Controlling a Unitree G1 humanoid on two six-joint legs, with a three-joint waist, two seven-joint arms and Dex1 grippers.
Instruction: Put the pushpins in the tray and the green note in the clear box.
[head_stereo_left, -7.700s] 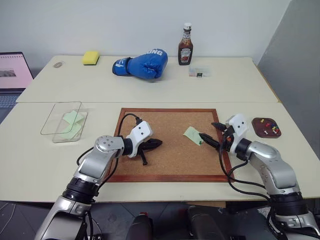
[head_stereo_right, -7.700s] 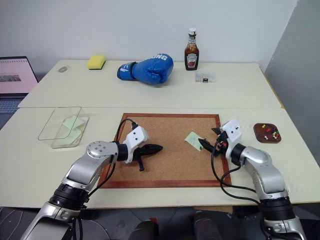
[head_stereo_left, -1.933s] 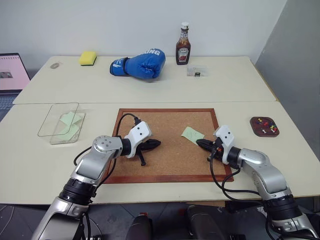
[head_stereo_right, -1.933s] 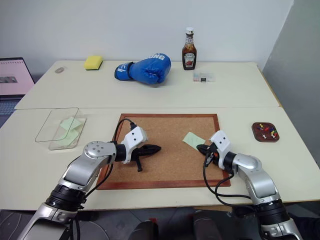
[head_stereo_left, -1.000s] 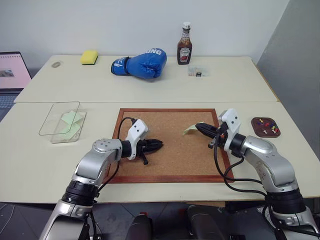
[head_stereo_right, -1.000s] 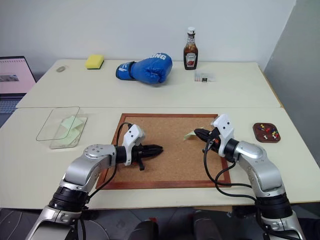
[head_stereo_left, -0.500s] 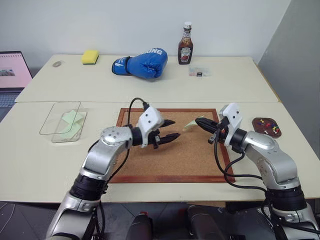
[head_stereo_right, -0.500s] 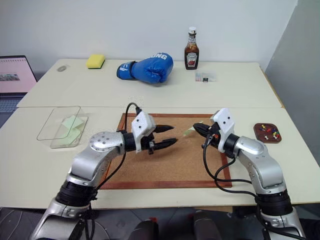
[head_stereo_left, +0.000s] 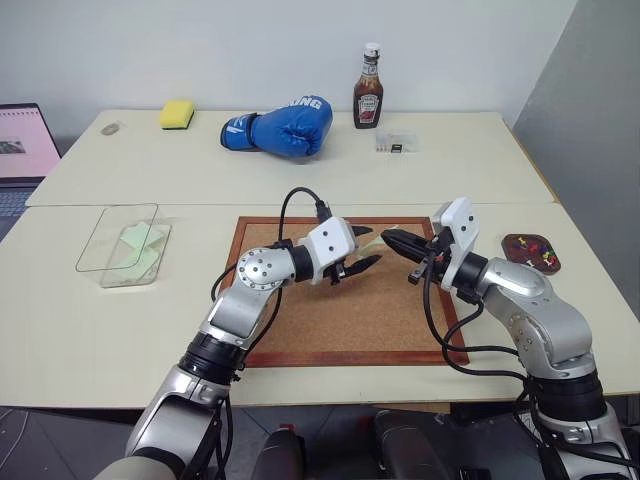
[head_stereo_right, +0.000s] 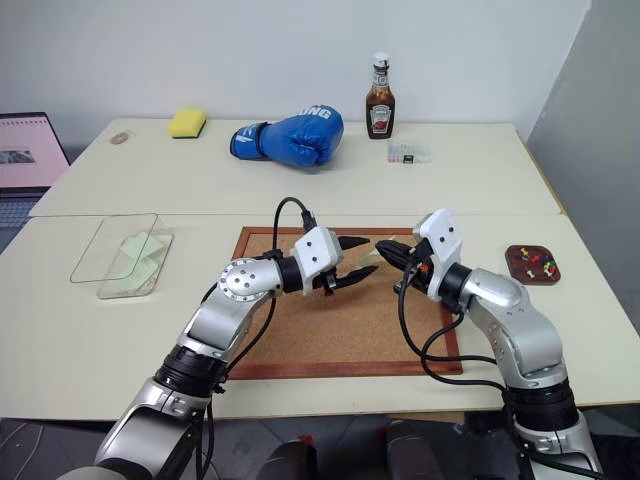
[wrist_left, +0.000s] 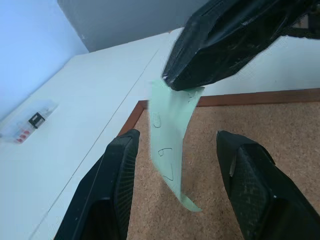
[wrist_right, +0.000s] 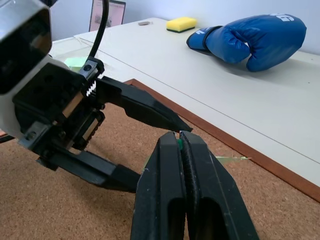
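Observation:
The green note hangs in the air above the cork board, pinched by its top corner in my shut right gripper. My left gripper is open just left of the right one, a finger on either side of the hanging slip without touching it. The clear box sits at the table's left with pale green paper inside. At the far right the small dark tray holds several coloured pushpins.
On the back table lie a blue boxing glove, a ketchup bottle, a yellow sponge and a small clear packet. A laptop stands at the far left edge.
My right gripper has lifted the note off the cork board. My left gripper has opened, rolled, and moved right and up until its fingers straddle the note.

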